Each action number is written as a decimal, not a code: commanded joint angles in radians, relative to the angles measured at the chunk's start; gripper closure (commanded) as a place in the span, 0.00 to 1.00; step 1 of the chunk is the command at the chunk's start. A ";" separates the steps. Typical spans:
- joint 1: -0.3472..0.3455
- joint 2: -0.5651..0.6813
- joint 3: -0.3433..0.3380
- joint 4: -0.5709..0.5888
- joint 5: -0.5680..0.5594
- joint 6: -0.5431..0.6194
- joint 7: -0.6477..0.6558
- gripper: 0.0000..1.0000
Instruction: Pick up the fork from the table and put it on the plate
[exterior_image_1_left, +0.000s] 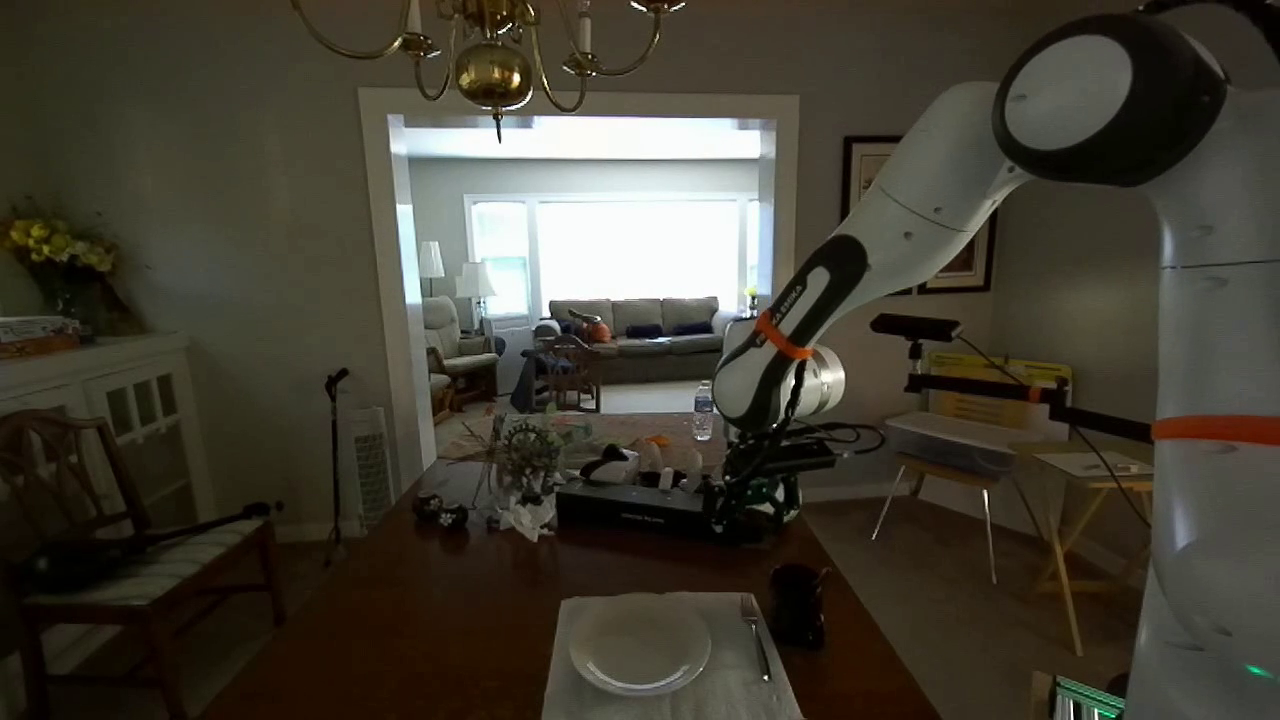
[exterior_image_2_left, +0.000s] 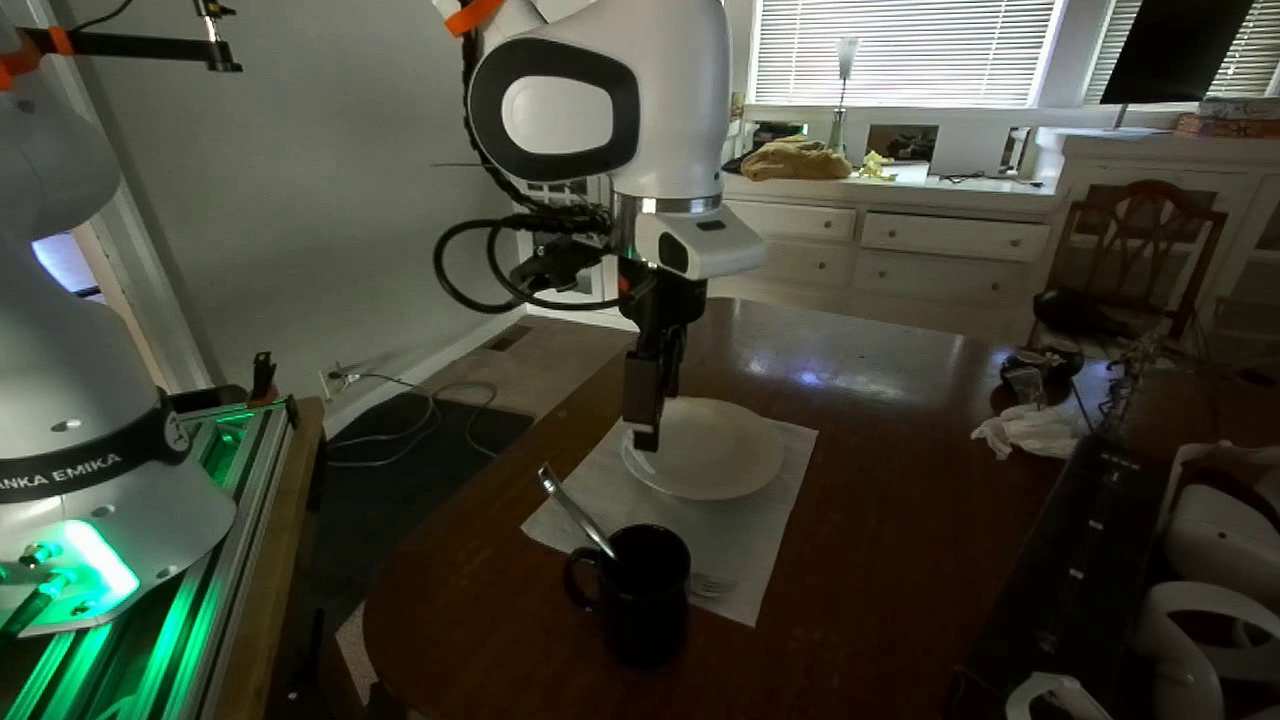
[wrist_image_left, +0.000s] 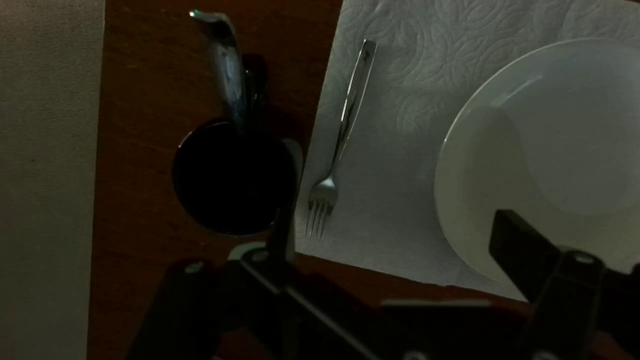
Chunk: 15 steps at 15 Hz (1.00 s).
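The silvery fork lies on a white paper napkin beside the plate, as an exterior view (exterior_image_1_left: 757, 642) and the wrist view (wrist_image_left: 349, 114) show; elsewhere the black mug hides most of it, leaving the tines (exterior_image_2_left: 712, 584). The white round plate shows in both exterior views (exterior_image_1_left: 640, 645) (exterior_image_2_left: 710, 450) and partly in the wrist view (wrist_image_left: 560, 125). Both rest on the dark brown table (exterior_image_2_left: 870, 530). My gripper (wrist_image_left: 395, 222) is open and empty, pointing down above the place setting. In the wrist view its fingers stand wide apart, one near the mug, one over the plate's edge.
The black mug (exterior_image_2_left: 645, 605) with a metal utensil (exterior_image_2_left: 575, 510) standing in it is close beside the fork, also in the wrist view (wrist_image_left: 232, 180). A long black box (exterior_image_1_left: 640, 508), a water bottle (exterior_image_1_left: 703, 410) and crumpled white paper (exterior_image_2_left: 1025, 430) are further along the table.
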<state>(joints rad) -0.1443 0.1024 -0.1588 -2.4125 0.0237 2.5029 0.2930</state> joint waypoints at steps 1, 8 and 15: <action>0.011 0.091 0.007 -0.020 0.028 0.148 0.002 0.00; 0.032 0.253 0.002 -0.045 0.053 0.389 0.017 0.00; 0.072 0.313 -0.019 -0.043 0.084 0.451 0.020 0.10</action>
<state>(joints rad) -0.1022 0.3888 -0.1577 -2.4520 0.0896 2.9224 0.2981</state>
